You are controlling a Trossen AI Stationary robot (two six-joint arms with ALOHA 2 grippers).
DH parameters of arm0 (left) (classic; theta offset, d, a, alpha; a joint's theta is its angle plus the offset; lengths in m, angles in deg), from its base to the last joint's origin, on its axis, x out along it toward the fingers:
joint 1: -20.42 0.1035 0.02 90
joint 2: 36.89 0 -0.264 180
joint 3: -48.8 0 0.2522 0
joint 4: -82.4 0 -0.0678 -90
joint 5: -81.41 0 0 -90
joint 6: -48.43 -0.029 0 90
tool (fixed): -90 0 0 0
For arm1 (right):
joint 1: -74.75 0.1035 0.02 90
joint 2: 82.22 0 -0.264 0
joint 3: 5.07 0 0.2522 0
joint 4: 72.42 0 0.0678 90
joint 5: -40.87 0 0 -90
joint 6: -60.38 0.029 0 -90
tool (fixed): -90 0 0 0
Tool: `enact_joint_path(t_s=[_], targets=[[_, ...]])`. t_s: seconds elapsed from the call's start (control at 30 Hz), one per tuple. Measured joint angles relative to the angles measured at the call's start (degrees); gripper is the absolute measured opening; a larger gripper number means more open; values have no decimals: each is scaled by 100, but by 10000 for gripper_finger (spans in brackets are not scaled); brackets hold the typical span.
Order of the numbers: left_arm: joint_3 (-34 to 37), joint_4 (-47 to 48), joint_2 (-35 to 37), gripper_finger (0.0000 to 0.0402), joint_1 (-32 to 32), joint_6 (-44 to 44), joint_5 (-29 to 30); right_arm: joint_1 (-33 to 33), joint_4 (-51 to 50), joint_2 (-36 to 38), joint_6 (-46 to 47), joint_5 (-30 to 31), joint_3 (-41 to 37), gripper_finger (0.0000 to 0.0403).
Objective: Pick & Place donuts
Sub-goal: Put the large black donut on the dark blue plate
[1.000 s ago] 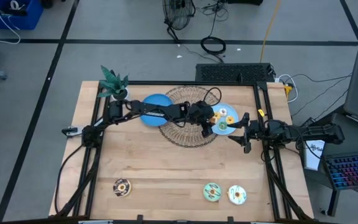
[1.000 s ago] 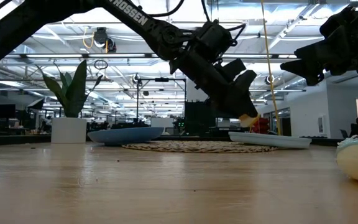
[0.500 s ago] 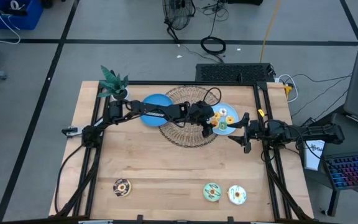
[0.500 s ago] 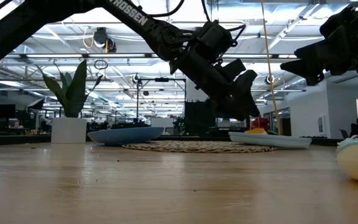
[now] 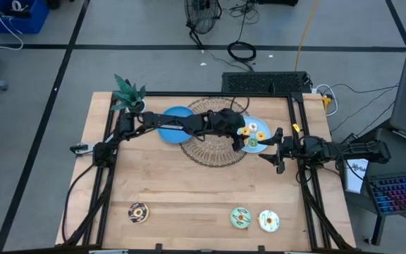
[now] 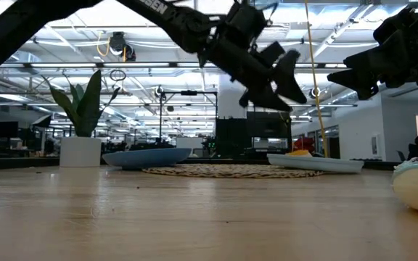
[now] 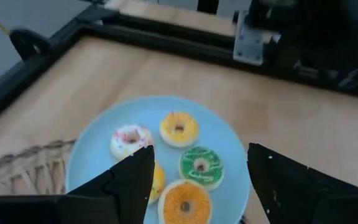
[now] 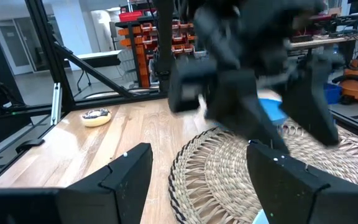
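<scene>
Blue plate (image 5: 254, 138) on the right holds the small donuts (image 5: 253, 135); from above, your left gripper (image 5: 237, 132) has pulled back slightly toward the wicker mat (image 5: 210, 149); three larger donuts (image 5: 240, 217) wait along the near edge. Low view: the left gripper (image 6: 285, 76) has risen clear, fingers apart, empty; the orange one it carried now lies plated. Left wrist view: five small donuts (image 7: 182, 206) sit clustered. Right gripper (image 5: 274, 157) waits just right of the plate, spread, holding nothing; next pick likely.
</scene>
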Motion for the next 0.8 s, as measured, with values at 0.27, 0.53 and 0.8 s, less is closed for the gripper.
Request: enact_joint_path(t_s=[0.27, 0.53, 0.8], targets=[[-2, 331, 885, 262, 7, -141, 4, 0, 0, 2, -1, 2, -1, 242], [-4, 1075, 1885, 253, 5, -613, 7, -2, 0, 0, -1, 2, -1, 242], [-4, 1874, 2713, 266, 7, -587, 8, 0, 0, 0, -1, 2, 1, 242]])
